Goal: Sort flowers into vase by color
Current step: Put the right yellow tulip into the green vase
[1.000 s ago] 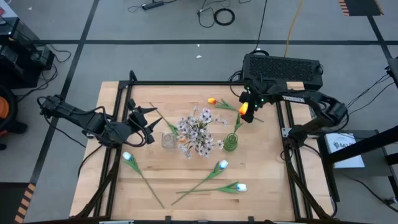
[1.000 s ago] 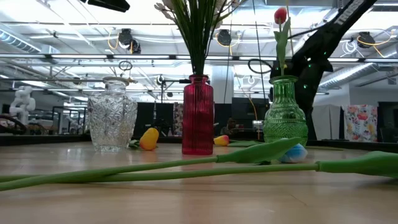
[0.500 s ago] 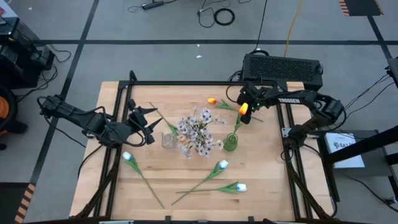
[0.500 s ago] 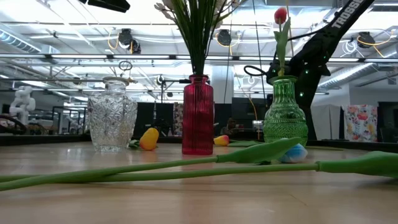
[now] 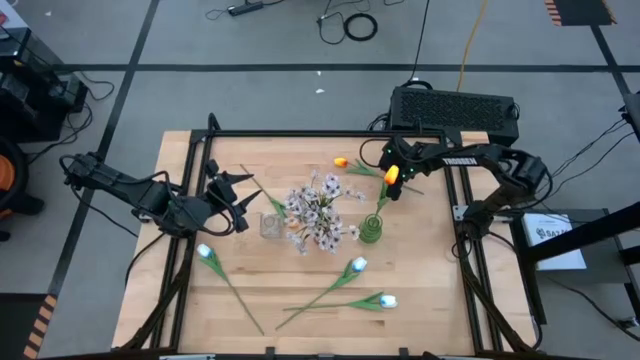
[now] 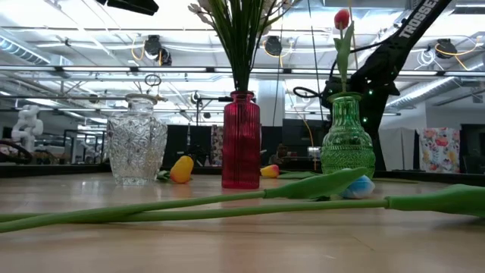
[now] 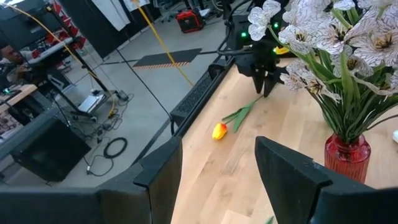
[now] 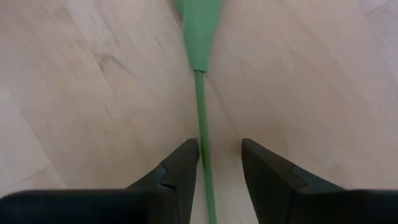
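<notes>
An orange tulip (image 5: 340,161) lies on the table's far side, its green stem (image 8: 200,112) running toward the right. My right gripper (image 8: 212,158) points down over that stem past the leaves, open, one finger on each side. Another orange tulip (image 5: 392,176) stands in the green vase (image 6: 348,140). The pale blossoms (image 5: 320,212) fill the red vase (image 6: 241,144). The clear vase (image 6: 136,144) holds no flower. Three white-blue tulips (image 5: 357,265) lie on the near half. My left gripper (image 7: 219,146) hangs open at the left, holding nothing. My right gripper comes at the lying tulip's stem (image 8: 203,146) from above, with its fingers across the stem. The stem runs close along one finger (image 8: 181,167), and a gap stays to the other. I cannot tell whether that finger touches it. The stem lies flat on the table.
A second lying orange tulip (image 6: 181,168) shows between the clear and red vases. The three vases stand in a row mid-table. A black frame (image 5: 300,134) rims the table, and a dark box (image 5: 455,108) sits beyond the far right corner.
My right gripper has sunk toward the lying orange tulip's stem and shifted a little toward the table's left, tipping more steeply downward. The flowers and vases have stayed where they were.
</notes>
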